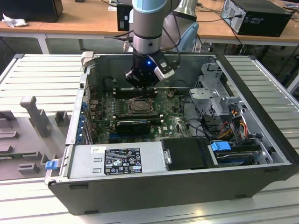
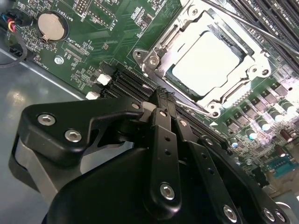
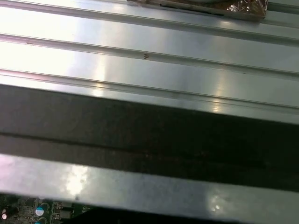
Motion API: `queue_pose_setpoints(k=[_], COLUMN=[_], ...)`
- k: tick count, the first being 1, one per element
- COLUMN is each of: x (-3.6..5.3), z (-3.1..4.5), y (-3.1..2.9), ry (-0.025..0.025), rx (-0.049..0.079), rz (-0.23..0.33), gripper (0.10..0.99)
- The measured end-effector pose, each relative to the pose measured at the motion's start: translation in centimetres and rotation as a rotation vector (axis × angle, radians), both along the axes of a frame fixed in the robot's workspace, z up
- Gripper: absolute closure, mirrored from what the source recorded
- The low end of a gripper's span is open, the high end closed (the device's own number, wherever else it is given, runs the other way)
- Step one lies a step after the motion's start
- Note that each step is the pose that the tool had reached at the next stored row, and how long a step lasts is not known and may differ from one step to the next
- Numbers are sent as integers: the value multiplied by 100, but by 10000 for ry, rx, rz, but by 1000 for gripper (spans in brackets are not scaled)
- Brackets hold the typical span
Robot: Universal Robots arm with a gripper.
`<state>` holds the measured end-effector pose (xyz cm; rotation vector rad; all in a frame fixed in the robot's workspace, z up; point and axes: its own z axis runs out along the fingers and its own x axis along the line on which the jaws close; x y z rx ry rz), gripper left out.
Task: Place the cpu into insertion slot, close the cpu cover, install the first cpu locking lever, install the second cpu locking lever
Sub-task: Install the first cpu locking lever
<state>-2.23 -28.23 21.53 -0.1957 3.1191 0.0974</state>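
In the second wrist view the cpu [image 2: 205, 63], a pale square chip, lies flat in the insertion slot [image 2: 150, 59] on the green motherboard [image 2: 117, 32]. The cpu cover [image 2: 243, 74], a silvery frame, lies down around the chip. A thin metal lever rod [image 2: 194, 108] runs along the slot's edge closest to my fingers. My gripper [image 2: 163, 99] is shut with nothing held, its black fingertips just beside that edge and rod. In the exterior view my gripper [image 1: 142, 85] hangs low inside the open computer case, just behind the insertion slot [image 1: 140, 106].
The case walls [image 1: 84, 107] enclose the board. Long black memory slots [image 2: 126, 81] lie beneath my fingers, alongside the slot. A power supply [image 1: 121, 161], drive cage [image 1: 217, 100] and cables [image 1: 233, 126] fill the case's front and the exterior view's right. A ribbed metal table [image 1: 42, 74] surrounds the case.
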Motion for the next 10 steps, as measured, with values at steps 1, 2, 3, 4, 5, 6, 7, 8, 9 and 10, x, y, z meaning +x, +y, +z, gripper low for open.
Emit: queue_pose_setpoints(k=[1,2,3,4,5,6,7,8,9,10], x=[2,5,6,9,10,11,12,14,19,23], z=[-9,-19,-28,-41,-50,-63,-70,-80,-89,-98], y=[0,0,0,0,0,0,0,0,0,0], ry=[0,0,0,0,0,0,0,1,0,0], rx=[-1,0,0,0,0,0,0,0,0,-1], rz=[10,22,29,39,44,51,56,58,60,60], gripper=[980,980,980,980,980,980,980,980,980,980])
